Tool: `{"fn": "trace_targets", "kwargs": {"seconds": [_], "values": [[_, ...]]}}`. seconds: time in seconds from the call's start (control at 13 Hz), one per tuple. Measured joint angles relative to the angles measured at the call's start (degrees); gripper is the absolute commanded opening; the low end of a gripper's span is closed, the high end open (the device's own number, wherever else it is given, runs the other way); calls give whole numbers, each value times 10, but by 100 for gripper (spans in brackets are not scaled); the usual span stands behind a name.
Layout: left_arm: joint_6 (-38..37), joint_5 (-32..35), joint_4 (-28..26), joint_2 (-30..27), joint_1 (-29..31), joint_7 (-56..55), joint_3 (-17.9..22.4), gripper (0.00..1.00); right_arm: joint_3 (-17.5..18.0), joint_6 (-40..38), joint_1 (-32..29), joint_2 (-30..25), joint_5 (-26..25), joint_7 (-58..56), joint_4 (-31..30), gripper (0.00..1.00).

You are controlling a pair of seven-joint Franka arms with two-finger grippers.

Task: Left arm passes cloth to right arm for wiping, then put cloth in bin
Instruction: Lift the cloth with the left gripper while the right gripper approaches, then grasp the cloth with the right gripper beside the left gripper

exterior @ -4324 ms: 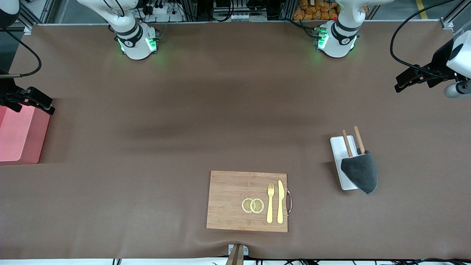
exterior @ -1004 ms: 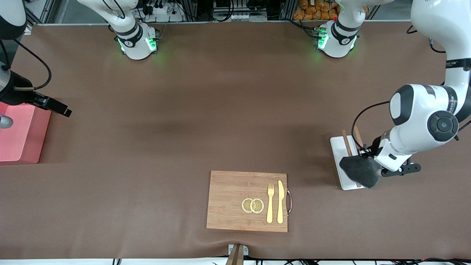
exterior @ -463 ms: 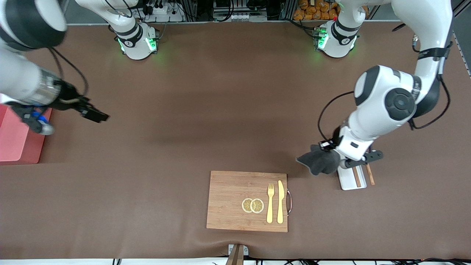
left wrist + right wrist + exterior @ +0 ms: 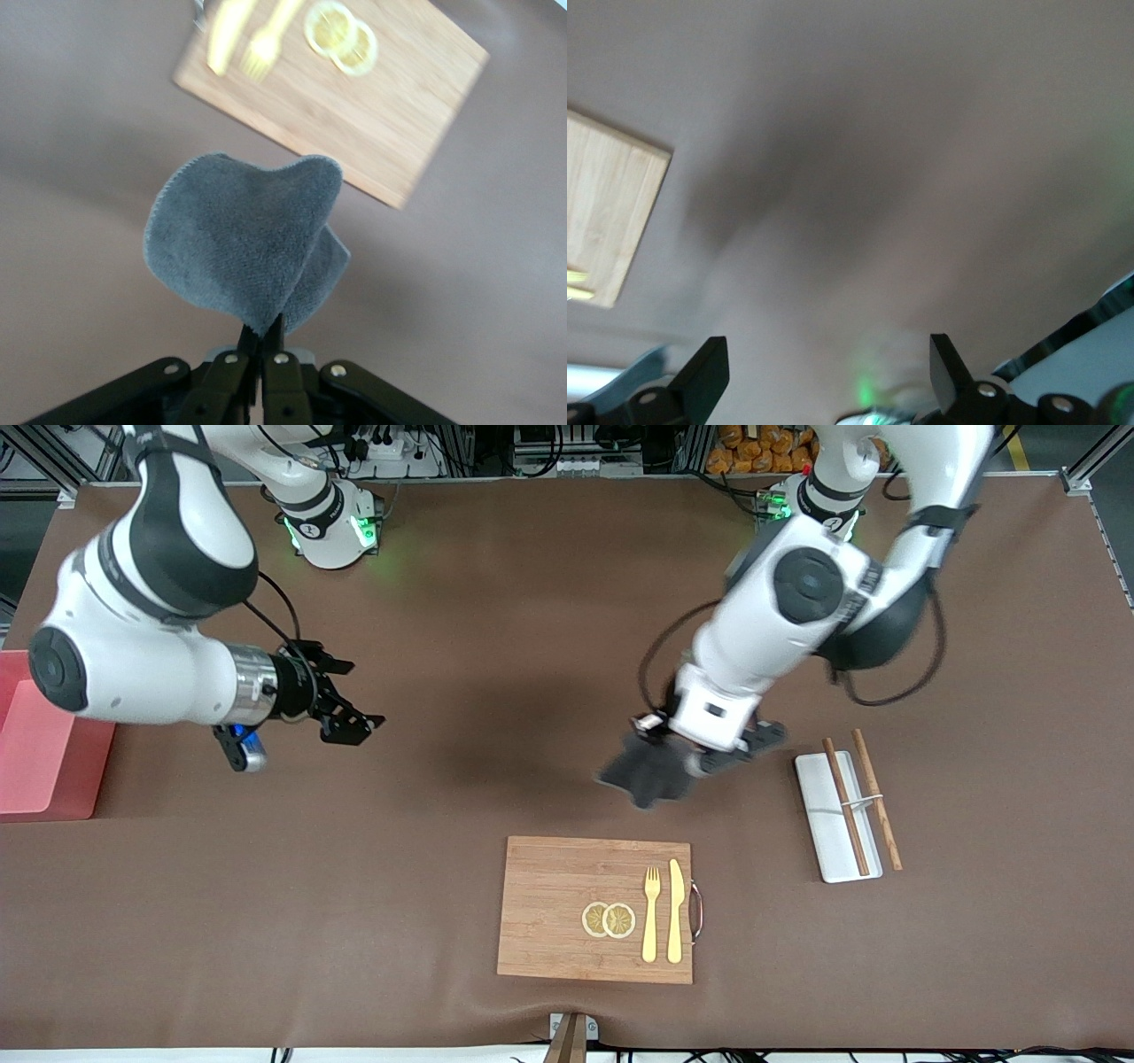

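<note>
The bin [image 4: 40, 748] is sitting at the table [image 4: 496, 646] edge at the right arm's end, roughly midway between the front edge and the edge where the bases stand. Beside it, the right arm [image 4: 151, 593] is reaching out over bare table, and the right end effector [image 4: 350, 695] is hanging in the air with its fingers spread wide apart, holding nothing; in the right wrist view the two fingertips [image 4: 700, 372] are standing far apart over the brown surface.

Toward the middle of the front edge, the wooden board [image 4: 595, 909] is lying flat, carrying two lemon slices [image 4: 609, 919], a yellow fork [image 4: 651, 914] and a yellow knife [image 4: 675, 911].

Over the table just above the board's corner, the left arm [image 4: 797, 611] is carrying the cloth [image 4: 645, 773]. The left end effector [image 4: 262, 347] is pinching one corner of it with fingers closed tight, and the cloth is hanging free, clear of the surface.

Toward the left arm's end, a white tray [image 4: 833, 815] is resting on the table with one brown chopstick [image 4: 847, 806] on it and a second chopstick [image 4: 877, 799] lying along its edge.
</note>
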Motion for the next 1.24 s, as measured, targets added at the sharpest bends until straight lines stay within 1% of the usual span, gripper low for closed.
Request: {"fn": "trace_targets", "kwargs": {"seconds": [0.15, 0.31, 0.46, 0.69, 0.93, 1.08, 1.24], "values": [[17, -5, 43, 33, -43, -71, 0, 0, -2, 12, -1, 15, 39, 6, 0, 100], [74, -23, 77, 66, -79, -141, -1, 0, -1, 29, 1, 37, 88, 8, 0, 100], [128, -26, 89, 92, -113, -193, -1, 0, 1, 53, 9, 59, 111, 10, 0, 100], [227, -26, 91, 132, -158, -248, 1, 0, 2, 82, 30, 72, 115, 28, 0, 100], [339, -26, 92, 174, -177, -276, 2, 0, 2, 89, 45, 84, 115, 33, 0, 100], [371, -27, 94, 187, -179, -284, 2, 0, 2, 91, 48, 93, 108, 31, -2, 100], [373, -27, 101, 188, -178, -295, 2, 0, 0, 93, 48, 96, 81, 25, -10, 100]]}}
